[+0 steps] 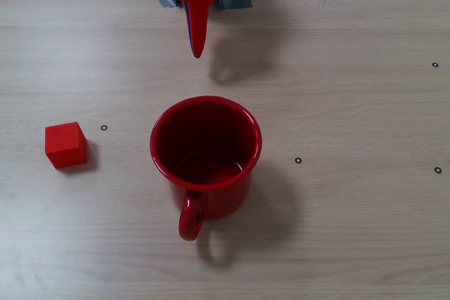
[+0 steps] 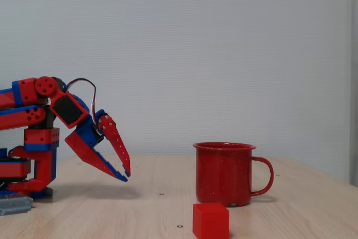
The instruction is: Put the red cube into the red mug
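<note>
- I see a pale wood table (image 1: pixel 351 33) with small black ring marks, and a plain white wall (image 2: pixel 224 54) behind it.
- I count one cube (image 1: pixel 65 145), one mug (image 1: pixel 205 156), one gripper (image 2: pixel 125 174).
- The cube sits on the table, left of the mug in the overhead fixed view, apart from it.
- The mug stands upright with bare table on every side.
- The gripper hangs above the table beyond the mug, its jaws nearly together, holding nothing.
</note>
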Tool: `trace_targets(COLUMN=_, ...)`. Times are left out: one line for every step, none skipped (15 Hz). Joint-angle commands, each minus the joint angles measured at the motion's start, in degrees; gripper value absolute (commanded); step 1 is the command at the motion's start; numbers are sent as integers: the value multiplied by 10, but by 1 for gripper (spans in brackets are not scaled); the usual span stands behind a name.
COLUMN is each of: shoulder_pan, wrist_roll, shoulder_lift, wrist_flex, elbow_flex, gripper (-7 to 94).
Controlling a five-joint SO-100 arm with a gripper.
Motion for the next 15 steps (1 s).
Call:
trace_targets(shoulder_pan=13, wrist_roll=-25, shoulder_lift=16, wrist_flex=-19, elbow_flex=6, gripper=0)
trace_targets(shoulder_pan=18, wrist_roll=-30, shoulder_lift=3, wrist_flex=-19, elbow_flex=-14, gripper=0)
trace_targets(shoulder_pan=19, wrist_roll=-33, shoulder_lift=-22, wrist_flex=-19, elbow_flex=-47, gripper=0)
trace_targets(shoulder_pan=24, wrist_roll=-40, shoulder_lift=-63, wrist_flex=-18, elbow_flex=-92, gripper=0)
trace_targets(shoulder_pan=30, wrist_roll=-42, shoulder_lift=-110, wrist_flex=-10, elbow_flex=-147, gripper=0)
trace_targets(shoulder_pan=34, wrist_roll=-47, shoulder_lift=-156, wrist_flex=-1, elbow_flex=-204, gripper=0)
trace_targets(shoulder_pan=40, wrist_roll=-49, shoulder_lift=-202, wrist_flex=6, elbow_flex=-262, gripper=0)
trace_targets(shoulder_pan=45, wrist_roll=-49, shoulder_lift=-250, wrist_flex=22, elbow_flex=-322, gripper=0)
trace_targets(shoulder_pan=51, wrist_roll=-47, shoulder_lift=-300, wrist_flex=40, elbow_flex=-382, gripper=0)
trace_targets(shoulder_pan=58, wrist_roll=-45, shoulder_lift=-350, wrist_flex=59, elbow_flex=-442, gripper=0)
trace_targets(shoulder_pan=64, wrist_roll=-47, shoulder_lift=-396, wrist_flex=81, elbow_flex=-504, gripper=0)
trace_targets(shoulder_pan=72, wrist_roll=-53, shoulder_lift=-444, wrist_flex=106, elbow_flex=-567, gripper=0)
trace_targets(shoulder_pan=82, wrist_roll=-57, shoulder_lift=-490, wrist_flex=134, elbow_flex=-628, gripper=0)
trace_targets(shoulder_pan=90, wrist_roll=-62, shoulder_lift=-533, wrist_flex=170, elbow_flex=-693, gripper=0)
trace_targets(shoulder_pan=97, wrist_roll=-71, shoulder_lift=-569, wrist_flex=204, elbow_flex=-751, gripper=0)
